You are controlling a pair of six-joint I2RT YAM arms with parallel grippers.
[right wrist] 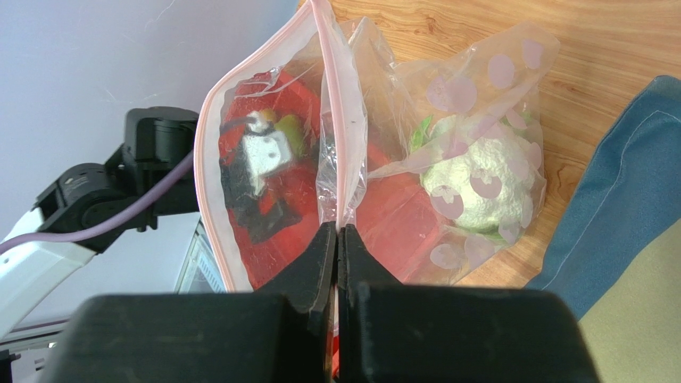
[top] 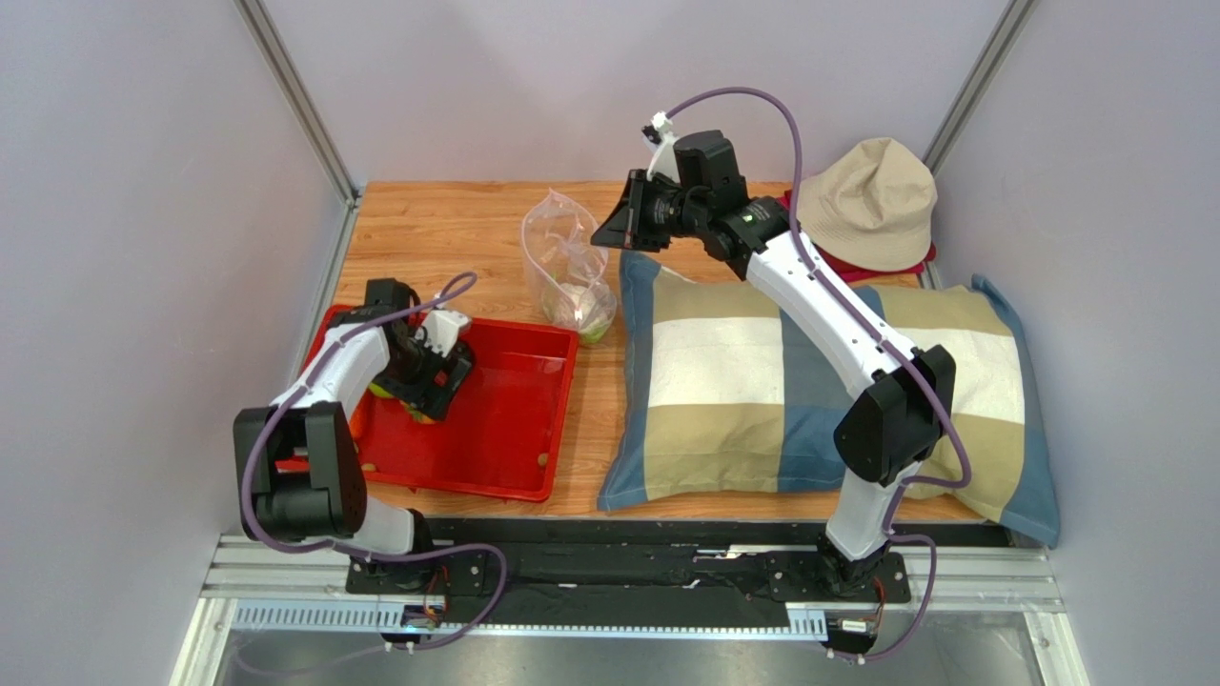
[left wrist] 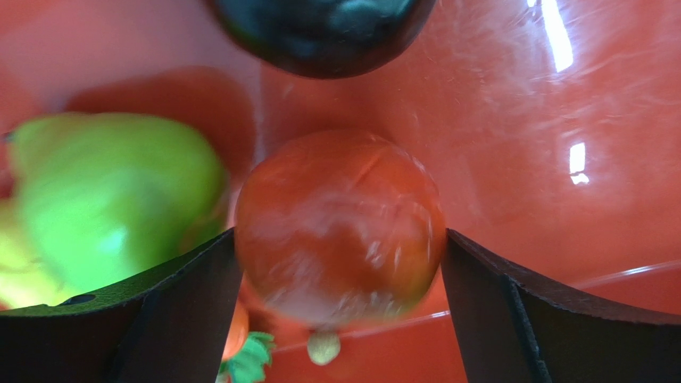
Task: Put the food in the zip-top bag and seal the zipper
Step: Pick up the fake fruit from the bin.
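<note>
Left wrist view: red-orange fruit point(left wrist: 340, 227) sits between the wide-spread left hand point(left wrist: 340, 241).

One zip-top bag point(top: 566, 265), one red tray point(top: 501, 472), one pillow point(top: 730, 386), one hat point(top: 869, 200), and perhaps six food pieces point(left wrist: 340, 227).

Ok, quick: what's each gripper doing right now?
Left gripper: open, jaws either side of the red-orange fruit.
Right gripper: shut on the zip-top bag at its mouth edge.
</note>
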